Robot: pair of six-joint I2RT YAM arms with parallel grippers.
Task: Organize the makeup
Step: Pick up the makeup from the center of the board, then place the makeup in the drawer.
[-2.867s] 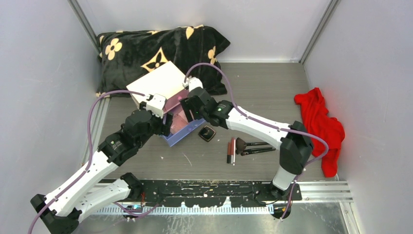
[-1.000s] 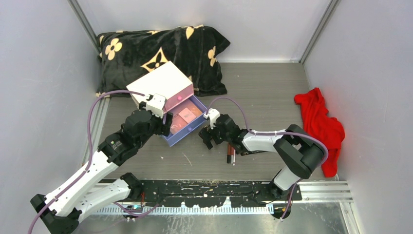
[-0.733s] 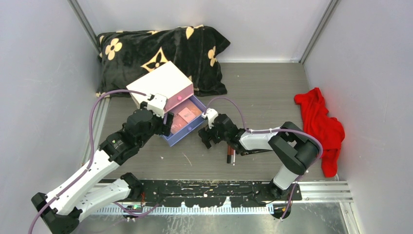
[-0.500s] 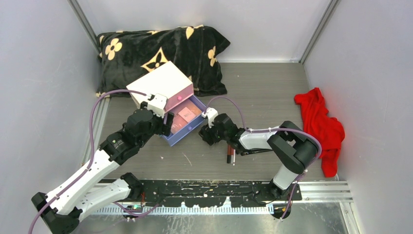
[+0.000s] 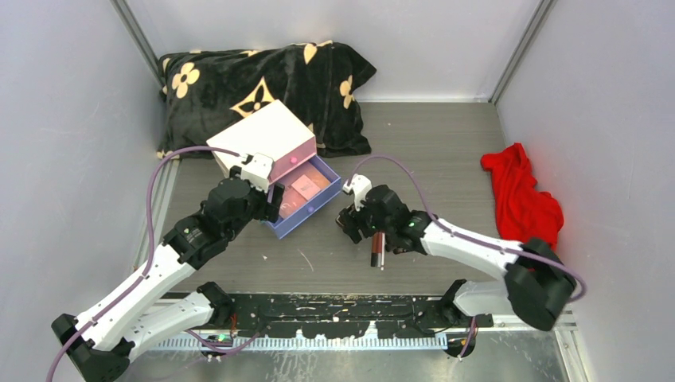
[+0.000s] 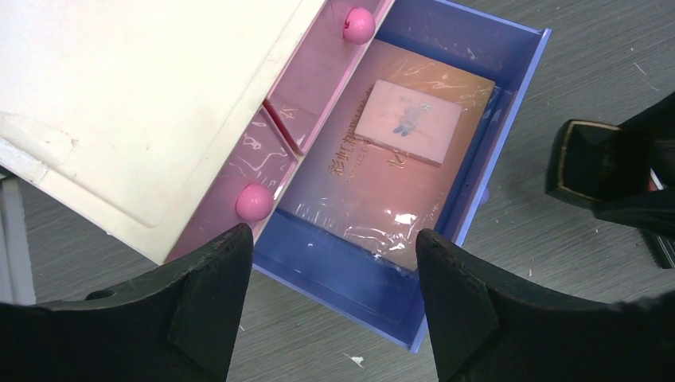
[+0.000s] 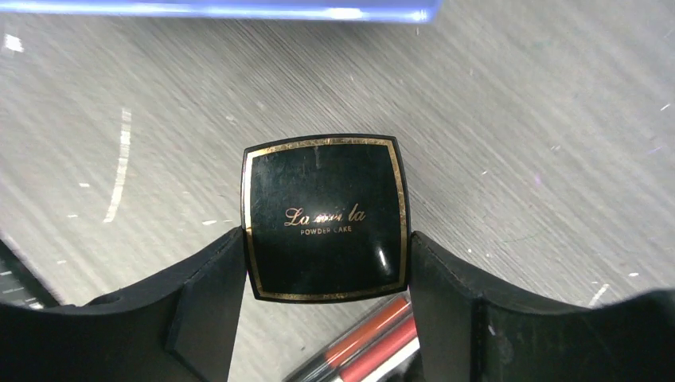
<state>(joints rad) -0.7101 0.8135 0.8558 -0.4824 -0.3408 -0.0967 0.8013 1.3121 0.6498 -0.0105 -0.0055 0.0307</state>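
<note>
Your white chest (image 5: pixel 267 135) has its blue drawer (image 6: pixel 342 274) pulled open, with the pink palette (image 6: pixel 374 191) lying inside. The left gripper (image 6: pixel 334 247) hangs above it, spread wide and empty. Beside the drawer, the right gripper (image 7: pixel 325 239) pinches the black compact (image 7: pixel 325 216) by its sides (slim tubes (image 7: pixel 370 334) just beside it).

Seen from above, the right gripper (image 5: pixel 350 224) covers the black compact (image 7: pixel 325 216); its wrist view crops the slim tubes (image 7: pixel 374 334)

The right claw (image 5: pixel 348 224) hung low over the desk (image 5: pixel 430 151) beside the open blue drawer (image 5: pixel 305 220), slim tubes (image 5: pixel 376 248) near it; the left claw (image 5: pixel 271 204) hovered at the drawer.
</note>
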